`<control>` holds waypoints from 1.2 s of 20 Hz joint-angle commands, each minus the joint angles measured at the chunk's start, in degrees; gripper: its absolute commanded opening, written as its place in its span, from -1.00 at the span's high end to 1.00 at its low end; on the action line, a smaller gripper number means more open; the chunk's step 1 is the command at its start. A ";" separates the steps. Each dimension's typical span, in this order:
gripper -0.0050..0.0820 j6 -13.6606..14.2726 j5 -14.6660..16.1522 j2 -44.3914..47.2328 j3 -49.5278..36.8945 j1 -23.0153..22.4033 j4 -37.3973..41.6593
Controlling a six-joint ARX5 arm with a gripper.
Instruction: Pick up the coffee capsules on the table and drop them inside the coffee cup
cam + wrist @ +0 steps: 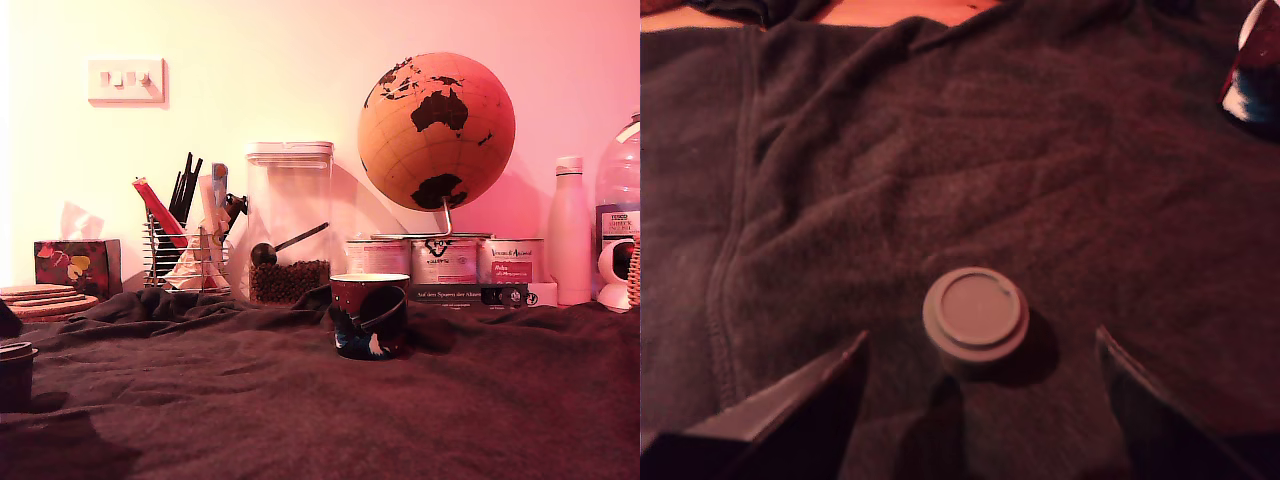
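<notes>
Exterior view: tin labels (444, 262) too small to read. Coffee cup (369, 315) stands mid-table (300, 410); coffee capsule (15, 372) at its left edge.

Wrist view: gripper (980, 400) spread wide, empty, fingers (800, 400) flanking the upright capsule, untouched.

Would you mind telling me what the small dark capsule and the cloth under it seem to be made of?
The small dark tapered coffee capsule looks like matt plastic or coated metal: its flat rimmed top is smooth and dull, though the dim reddish light leaves that open. The wrinkled dark brown cloth on the table looks like soft fleece or brushed cotton, with a fuzzy nap, loose folds and a stitched hem.
</notes>
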 commanded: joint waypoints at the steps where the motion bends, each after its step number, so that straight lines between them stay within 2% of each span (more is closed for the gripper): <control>1: -0.62 1.42 0.04 2.47 -1.25 -0.17 3.04; 4: -0.62 2.93 0.04 7.26 -1.25 -0.17 8.07; 11: -0.62 3.65 0.07 16.02 -1.05 -0.13 17.16; 20: -0.62 5.14 0.52 25.94 2.25 -0.13 20.17; 24: -0.62 5.16 0.50 26.80 2.29 -0.13 20.98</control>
